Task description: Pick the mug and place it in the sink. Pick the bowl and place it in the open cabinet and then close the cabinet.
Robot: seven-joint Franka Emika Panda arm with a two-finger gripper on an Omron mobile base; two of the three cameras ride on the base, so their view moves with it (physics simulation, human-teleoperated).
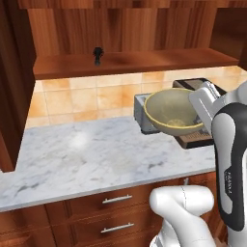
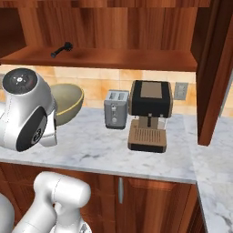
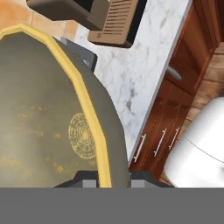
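A marble counter (image 1: 87,154) runs beneath the open reddish-brown cabinet (image 1: 130,62), whose wood shelf carries just a small dark object (image 1: 98,54) as the robot's arm lifts the bowl (image 1: 172,112) clear of the worktop. The gripper (image 3: 113,178) pinches the bowl's rim, one finger inside and one outside, so the yellow-tan bowl rides tilted directly ahead of the hand, its olive inside and patterned centre close before the fingers. The toaster (image 2: 116,108) and coffee machine (image 2: 150,113) stand beyond the bowl, well apart from the hand. Judged from this scene, the bowl's pick is done; its placing on the shelf above the hand is not yet done, and the cabinet remains to be closed. Neither mug nor sink is in frame, so that first step cannot be confirmed here.
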